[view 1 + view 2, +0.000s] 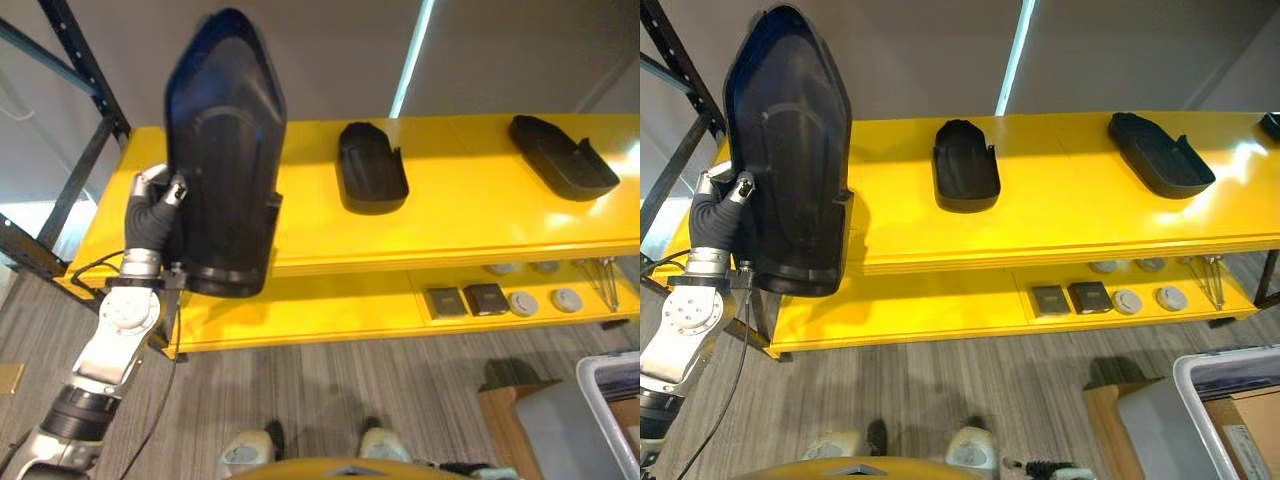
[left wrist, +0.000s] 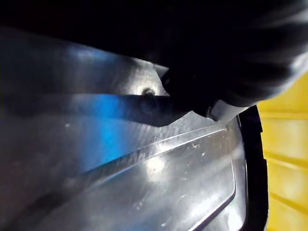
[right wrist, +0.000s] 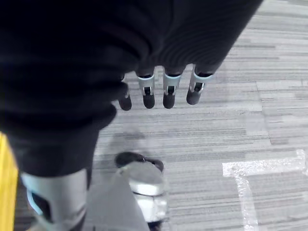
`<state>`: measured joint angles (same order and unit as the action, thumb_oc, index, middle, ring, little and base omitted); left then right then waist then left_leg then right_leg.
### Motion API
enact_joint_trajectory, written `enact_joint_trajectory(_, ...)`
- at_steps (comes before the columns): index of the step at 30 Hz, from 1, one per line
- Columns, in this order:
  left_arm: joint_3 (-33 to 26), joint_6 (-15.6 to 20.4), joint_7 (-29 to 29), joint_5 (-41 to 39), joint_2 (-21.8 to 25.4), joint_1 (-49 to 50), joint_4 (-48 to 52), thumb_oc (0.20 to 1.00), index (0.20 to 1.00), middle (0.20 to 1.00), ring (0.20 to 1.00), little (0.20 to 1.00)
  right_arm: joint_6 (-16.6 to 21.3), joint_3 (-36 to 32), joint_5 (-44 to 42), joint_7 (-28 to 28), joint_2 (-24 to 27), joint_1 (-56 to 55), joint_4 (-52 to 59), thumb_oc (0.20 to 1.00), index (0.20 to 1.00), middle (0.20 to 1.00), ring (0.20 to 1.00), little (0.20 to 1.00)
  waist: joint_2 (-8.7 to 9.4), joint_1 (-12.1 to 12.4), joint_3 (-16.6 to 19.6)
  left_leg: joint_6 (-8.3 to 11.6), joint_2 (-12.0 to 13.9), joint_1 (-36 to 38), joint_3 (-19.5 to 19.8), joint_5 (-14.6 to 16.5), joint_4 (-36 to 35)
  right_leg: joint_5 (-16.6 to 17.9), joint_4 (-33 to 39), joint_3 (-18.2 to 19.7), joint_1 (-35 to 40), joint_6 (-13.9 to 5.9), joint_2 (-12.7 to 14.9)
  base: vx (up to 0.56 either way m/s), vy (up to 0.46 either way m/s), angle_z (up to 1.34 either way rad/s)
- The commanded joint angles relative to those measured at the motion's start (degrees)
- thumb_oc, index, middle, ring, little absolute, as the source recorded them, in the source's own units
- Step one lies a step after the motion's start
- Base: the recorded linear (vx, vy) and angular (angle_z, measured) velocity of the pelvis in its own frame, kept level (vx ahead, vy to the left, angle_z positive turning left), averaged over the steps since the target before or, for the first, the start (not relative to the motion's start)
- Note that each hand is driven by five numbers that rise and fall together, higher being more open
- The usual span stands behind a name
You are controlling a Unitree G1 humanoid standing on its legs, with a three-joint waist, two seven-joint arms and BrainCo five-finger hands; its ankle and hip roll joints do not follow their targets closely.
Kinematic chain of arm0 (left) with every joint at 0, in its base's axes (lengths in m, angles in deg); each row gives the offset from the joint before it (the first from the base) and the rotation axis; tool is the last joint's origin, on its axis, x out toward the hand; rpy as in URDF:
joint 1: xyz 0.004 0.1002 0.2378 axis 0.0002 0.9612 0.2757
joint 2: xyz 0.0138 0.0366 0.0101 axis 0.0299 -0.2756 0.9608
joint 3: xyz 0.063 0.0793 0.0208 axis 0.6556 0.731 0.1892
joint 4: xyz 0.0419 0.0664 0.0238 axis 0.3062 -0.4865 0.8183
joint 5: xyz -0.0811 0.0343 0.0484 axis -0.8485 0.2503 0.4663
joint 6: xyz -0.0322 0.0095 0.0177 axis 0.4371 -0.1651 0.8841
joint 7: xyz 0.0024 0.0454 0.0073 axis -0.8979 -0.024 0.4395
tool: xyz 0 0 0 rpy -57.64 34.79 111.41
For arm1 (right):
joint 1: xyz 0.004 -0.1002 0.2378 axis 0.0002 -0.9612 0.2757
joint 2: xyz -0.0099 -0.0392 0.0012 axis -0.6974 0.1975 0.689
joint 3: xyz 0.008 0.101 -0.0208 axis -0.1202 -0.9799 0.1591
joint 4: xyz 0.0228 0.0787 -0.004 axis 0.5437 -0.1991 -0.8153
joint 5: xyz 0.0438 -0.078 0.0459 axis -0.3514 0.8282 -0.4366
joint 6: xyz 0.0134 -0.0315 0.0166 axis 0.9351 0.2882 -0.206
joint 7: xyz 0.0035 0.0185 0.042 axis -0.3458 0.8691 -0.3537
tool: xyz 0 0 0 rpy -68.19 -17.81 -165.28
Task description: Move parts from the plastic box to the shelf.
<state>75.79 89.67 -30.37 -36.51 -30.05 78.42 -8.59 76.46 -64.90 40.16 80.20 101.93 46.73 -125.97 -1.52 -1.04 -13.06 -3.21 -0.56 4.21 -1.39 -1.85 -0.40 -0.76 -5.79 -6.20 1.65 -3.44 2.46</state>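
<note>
My left hand (image 1: 150,215) is shut on the edge of a large black moulded plastic part (image 1: 225,150). It holds the part upright in the air before the left end of the yellow shelf (image 1: 460,215). The left wrist view shows the part's glossy inner face (image 2: 144,168) from very close. Three more black parts lie on the top board, one in the middle (image 1: 371,168) and two at the right (image 1: 561,157). My right hand (image 3: 166,91) hangs over the carpet, fingers straight, holding nothing.
The lower shelf board (image 1: 330,300) carries two dark square pieces (image 1: 465,299) and some round white discs (image 1: 545,300) at its right. A grey plastic box (image 1: 1230,395) stands on the floor at the lower right. A dark rack frame (image 1: 85,90) rises at the left.
</note>
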Motion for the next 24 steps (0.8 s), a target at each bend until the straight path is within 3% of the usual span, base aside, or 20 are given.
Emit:
enact_joint_trajectory(1, -3.65, 4.3, 2.88, -0.62, 0.22, -0.18, 3.71, 0.2, 0.2, 0.2, 0.2, 0.2, 8.19, 1.66, -1.55, 0.81, 0.32, 3.43, -1.4, 1.0, 1.0, 1.0, 1.0, 1.0, 0.83, 0.59, 2.17, 2.1, -0.19, 2.33, 1.07, 6.93, -2.04, 3.68, 5.55, 1.08, -2.37, -3.01, 2.69, 0.06, -0.054, 0.81)
enact_joint_trajectory(3, -4.53, 5.94, 5.13, 1.1, 0.32, 0.39, 2.38, 0.2, 0.2, 0.2, 0.2, 0.2, 8.27, 2.19, -2.47, 0.51, -0.19, 2.69, -1.25, 1.0, 1.0, 1.0, 1.0, 1.0, 1.49, -0.1, 1.11, 1.19, -1.35, 2.78, 0.47, 7.6, -2.55, 5.24, 6.23, 1.42, -5.42, -2.61, -0.18, 0.08, -0.098, 0.33)
enact_joint_trajectory(7, -5.36, 5.25, 6.6, 1.81, -0.48, 0.68, 1.07, 0.2, 0.2, 0.2, 0.2, 0.2, 6.87, 2.32, -2.16, -0.77, -0.4, 2.63, -2.03, 1.0, 1.0, 1.0, 1.0, 1.0, 1.79, -0.08, 1.09, 0.04, -3.1, 1.97, 1.2, 8.42, -1.37, 5.12, 7.5, 2.76, -5.06, -1.36, -1.78, 0.1, -0.12, 0.09)
enact_joint_trajectory(9, -5.71, 4.82, 7.53, 1.89, -1.22, 1.61, -0.37, 0.2, 0.2, 0.2, 0.2, 0.2, 5.07, 2.03, -2.9, -2.1, 0.35, 2.82, -2.29, 1.0, 1.0, 1.0, 1.0, 1.0, 2.17, 0.45, 0.54, 0.57, -4.19, -2.3, -0.4, 10.21, 8.67, 3.14, 6.96, 1.65, -3.1, 0.48, -1.07, 0.11, -0.09, 0.17)
enact_joint_trajectory(12, -5.53, 2.82, 6.45, 1.07, -1.31, 1.06, -2.53, 0.2, 0.2, 0.2, 0.2, 0.2, 3.45, 1.77, -3.46, -2.98, 1.33, 2.9, -2.24, 1.0, 1.0, 1.0, 1.0, 1.0, 2.52, 1.0, -0.97, 2.37, -3.96, -9.09, -0.6, 8.08, 21.26, 2.07, 6.49, 1.51, -1.11, 1.71, -0.52, 0.13, -0.061, 0.22)
enact_joint_trajectory(14, -5.45, 1.95, 4.91, 0.83, -1.59, 0.18, -4.17, 0.2, 0.2, 0.2, 0.2, 0.2, 2.72, 1.67, -3.24, -3.52, 1.78, 2.8, -2.37, 1.0, 1.0, 1.0, 1.0, 1.0, 2.21, 0.75, -1.53, 3.7, -1.42, -10.81, -3.01, 5.82, 19.96, 1.34, 6.32, 0.71, -0.16, 1.82, -0.48, 0.13, 0.043, 0.17)
enact_joint_trajectory(15, -5.36, 1.33, 4.98, 1.46, -1.9, -0.44, -5.29, 0.2, 0.2, 0.2, 0.2, 0.2, 2.88, 1.56, -3.22, -3.85, 2.31, 2.8, -2.41, 1.0, 1.0, 1.0, 1.0, 1.0, 1.8, 0.09, -1.72, 4.7, 1.11, -10.46, -5.47, 4.15, 15.63, 0.86, 6.25, 0.31, 0.18, 1.62, -0.41, 0.14, 0.155, 0.18)
enact_joint_trajectory(17, -5.08, 1.06, 5.22, 0.49, -1.68, -1.23, -6.1, 0.2, 0.2, 0.2, 0.2, 0.2, 2.87, 1.52, -3.54, -3.85, 2.86, 3.14, -2.29, 1.0, 1.0, 1.0, 1.0, 1.0, 1.13, -0.31, -2.05, 5.9, 2.74, -10.41, -6.35, 1.23, 10.48, 0.43, 6.38, 0.79, 0.51, 1.45, -0.66, 0.1, 0.137, 0.31)
enact_joint_trajectory(18, -5.04, 1.05, 5.67, -1.56, -1.48, -2.17, -6.94, 0.2, 0.2, 0.2, 0.2, 0.2, 2.61, 1.44, -3.98, -3.93, 3.26, 3.41, -2.04, 1.0, 1.0, 1.0, 1.0, 1.0, 0.61, -0.5, -2.51, 7.01, 4.04, -11.87, -6.12, -1.84, 7.94, 0.01, 6.58, 1.88, 0.99, 1.46, -1.13, 0.11, 0.105, 0.3)
enact_joint_trajectory(24, -4.58, 2.39, 6.31, -5.87, -0.57, -11.88, -14.53, 0.2, 0.2, 0.2, 0.2, 0.2, -0.25, 1.8, -9.59, -3.78, 4.37, 5.89, -0.33, 1.0, 1.0, 1.0, 1.0, 1.0, 0.61, -2.52, -5.02, 6.3, 5.16, -11.63, -7.52, -1.07, 1.79, -0.32, 7.25, 3.86, -0.81, 1.15, 0.28, -0.02, 0.086, -0.19)
